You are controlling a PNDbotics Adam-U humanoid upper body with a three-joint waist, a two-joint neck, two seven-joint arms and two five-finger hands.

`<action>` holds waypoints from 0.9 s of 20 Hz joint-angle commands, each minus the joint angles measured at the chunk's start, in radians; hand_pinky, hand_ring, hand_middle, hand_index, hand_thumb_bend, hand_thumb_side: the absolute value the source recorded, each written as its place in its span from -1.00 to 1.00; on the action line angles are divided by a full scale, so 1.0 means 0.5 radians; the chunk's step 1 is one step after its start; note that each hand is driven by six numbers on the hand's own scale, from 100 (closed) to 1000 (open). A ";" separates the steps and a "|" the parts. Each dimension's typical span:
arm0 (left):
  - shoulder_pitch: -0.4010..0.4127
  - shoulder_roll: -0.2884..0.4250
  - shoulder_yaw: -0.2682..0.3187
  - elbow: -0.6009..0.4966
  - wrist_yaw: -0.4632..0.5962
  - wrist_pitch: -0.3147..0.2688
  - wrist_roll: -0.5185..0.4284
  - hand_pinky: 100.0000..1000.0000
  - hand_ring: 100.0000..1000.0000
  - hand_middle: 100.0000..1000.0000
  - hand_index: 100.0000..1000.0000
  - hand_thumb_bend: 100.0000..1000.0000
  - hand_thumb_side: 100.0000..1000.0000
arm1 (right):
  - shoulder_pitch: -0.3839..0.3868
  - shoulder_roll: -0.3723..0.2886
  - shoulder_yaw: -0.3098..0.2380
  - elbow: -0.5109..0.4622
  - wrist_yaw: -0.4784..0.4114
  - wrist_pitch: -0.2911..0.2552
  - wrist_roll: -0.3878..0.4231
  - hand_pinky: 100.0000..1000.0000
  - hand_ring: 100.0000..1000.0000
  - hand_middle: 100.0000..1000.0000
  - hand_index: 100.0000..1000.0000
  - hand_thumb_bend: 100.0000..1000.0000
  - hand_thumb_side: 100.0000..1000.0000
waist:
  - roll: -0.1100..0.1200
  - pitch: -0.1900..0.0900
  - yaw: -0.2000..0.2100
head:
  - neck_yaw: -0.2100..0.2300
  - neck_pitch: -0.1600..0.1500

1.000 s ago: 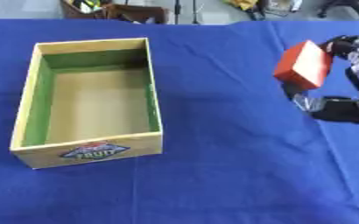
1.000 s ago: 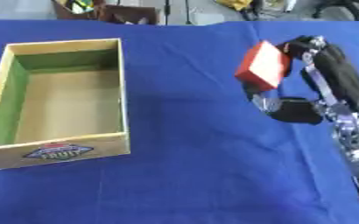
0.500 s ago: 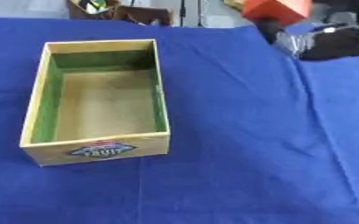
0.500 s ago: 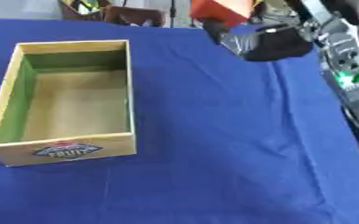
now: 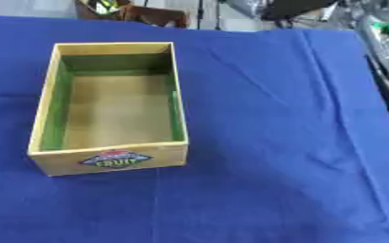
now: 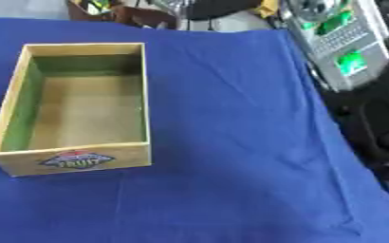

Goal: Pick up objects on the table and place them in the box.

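Blue cloth (image 5: 273,142) lay bare; the box (image 5: 174,99) sat left of centre, empty. The right arm (image 6: 339,42) had swung up and across from the right side toward the far edge. The red block it carried was gone from view, and I could not tell the right hand's state, so a drop into the box looked still to come. The box's front label (image 5: 113,160) read "FRUIT".

Bright even light, soft overall blur, faint shadows, no glare

wooden box (image 5: 106,161), open top, blue tablecloth (image 5: 273,142)
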 commanded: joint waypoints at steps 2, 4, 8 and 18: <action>-0.052 0.055 -0.047 -0.037 0.085 -0.028 -0.044 -0.56 -0.46 -0.25 -0.08 -1.00 0.94 | -0.092 0.122 0.178 0.293 0.242 -0.134 -0.024 0.22 0.23 -0.65 -0.90 -1.00 -0.78 | 0.007 -0.036 0.048 | -0.065 -0.007; -0.069 0.059 -0.058 -0.037 0.131 -0.042 -0.065 -0.56 -0.46 -0.25 -0.08 -1.00 0.93 | -0.111 0.193 0.234 0.449 0.336 -0.209 -0.041 0.23 0.24 -0.67 -0.90 -1.00 -0.78 | 0.008 -0.028 0.076 | -0.081 -0.014; -0.091 0.057 -0.071 -0.037 0.198 -0.046 -0.105 -0.56 -0.46 -0.25 -0.08 -1.00 0.93 | -0.128 0.302 0.303 0.702 0.426 -0.361 -0.019 0.27 0.28 -0.67 -0.90 -1.00 -0.78 | 0.010 -0.013 0.111 | -0.102 -0.028; -0.120 0.045 -0.084 -0.037 0.264 -0.022 -0.151 -0.56 -0.46 -0.25 -0.08 -1.00 0.92 | -0.081 0.462 0.358 0.960 0.476 -0.643 0.304 0.36 0.43 -0.46 -0.57 -1.00 -0.79 | 0.010 0.011 0.124 | -0.123 -0.043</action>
